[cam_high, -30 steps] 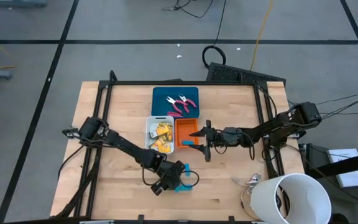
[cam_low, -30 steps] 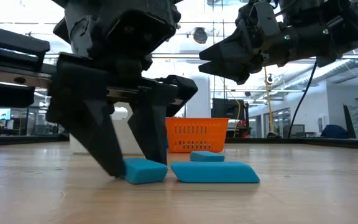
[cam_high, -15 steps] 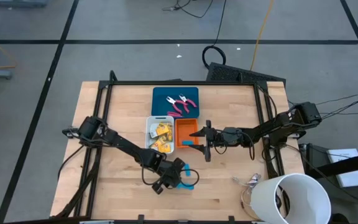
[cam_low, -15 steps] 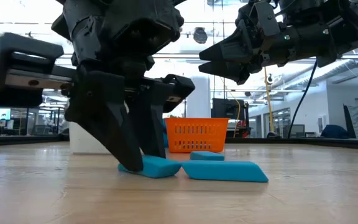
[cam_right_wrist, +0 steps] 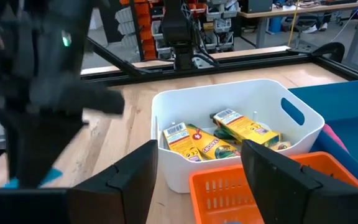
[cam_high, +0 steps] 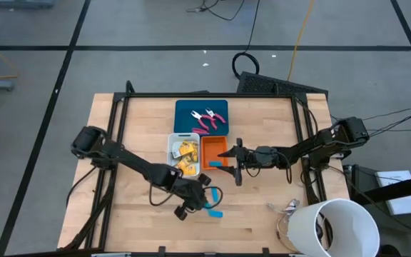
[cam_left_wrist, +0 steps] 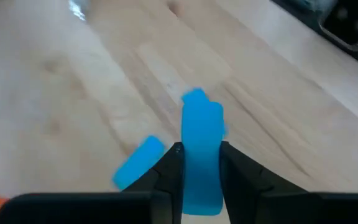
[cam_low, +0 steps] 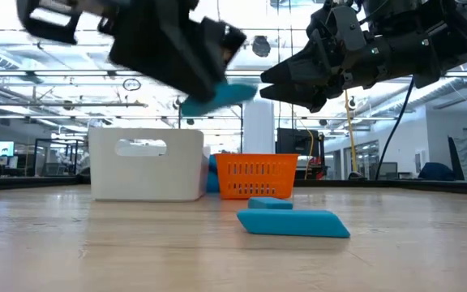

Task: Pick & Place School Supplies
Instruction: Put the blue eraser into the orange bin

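Wood table (cam_high: 262, 214); left tool (cam_left_wrist: 199, 163) grips blue piece (cam_left_wrist: 201, 140), lifted.

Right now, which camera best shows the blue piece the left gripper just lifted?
The left wrist view: the blue piece sits clamped between the left gripper fingers, clear of the table. The low view shows it blurred and raised; the high view shows a sliver; the right wrist view shows only a corner.

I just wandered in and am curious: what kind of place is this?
Probably a robotics lab or workshop. Two robot arms work at a framed wooden table, sorting small items into trays. Cables trail over the grey floor, and the low view shows a big open hall with workbenches behind.
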